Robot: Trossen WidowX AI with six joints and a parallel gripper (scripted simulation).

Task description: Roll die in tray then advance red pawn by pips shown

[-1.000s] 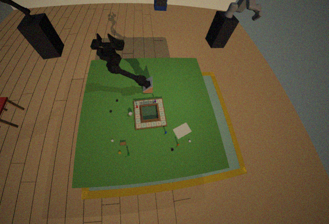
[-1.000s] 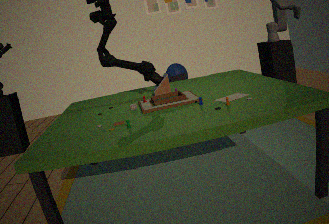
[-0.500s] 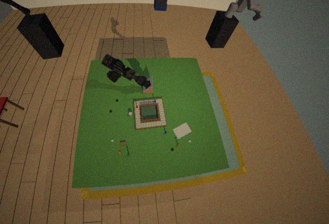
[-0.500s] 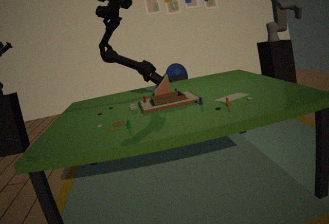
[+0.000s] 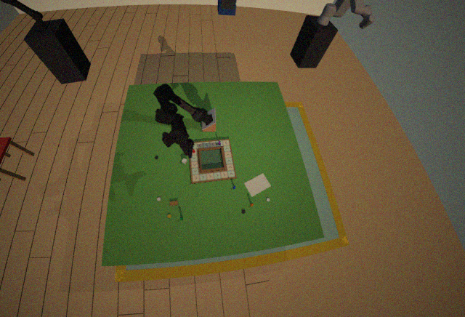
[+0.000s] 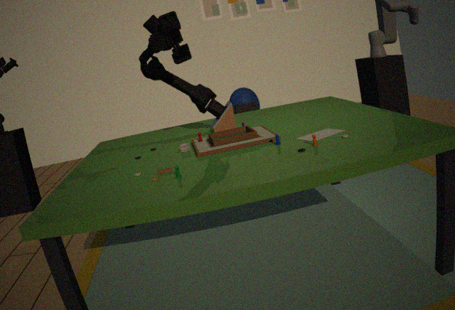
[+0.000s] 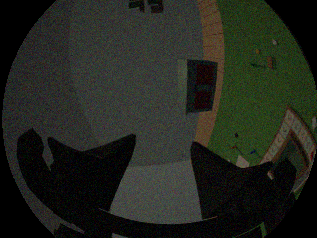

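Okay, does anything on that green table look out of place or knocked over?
Nothing looks toppled. The die rests on the cloth beside the board, the red pawn stands upright on its track, and the gripper hangs open, high above it all.

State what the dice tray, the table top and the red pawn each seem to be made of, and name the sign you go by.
Dice tray: probably wood, brown and matt, with plain flat walls.
Table top: a green sheet, perhaps lacquer or plastic, semi-gloss; it shows faint sheen and soft reflections.
Red pawn: likely plastic or painted wood; even red colour, but too small to settle.
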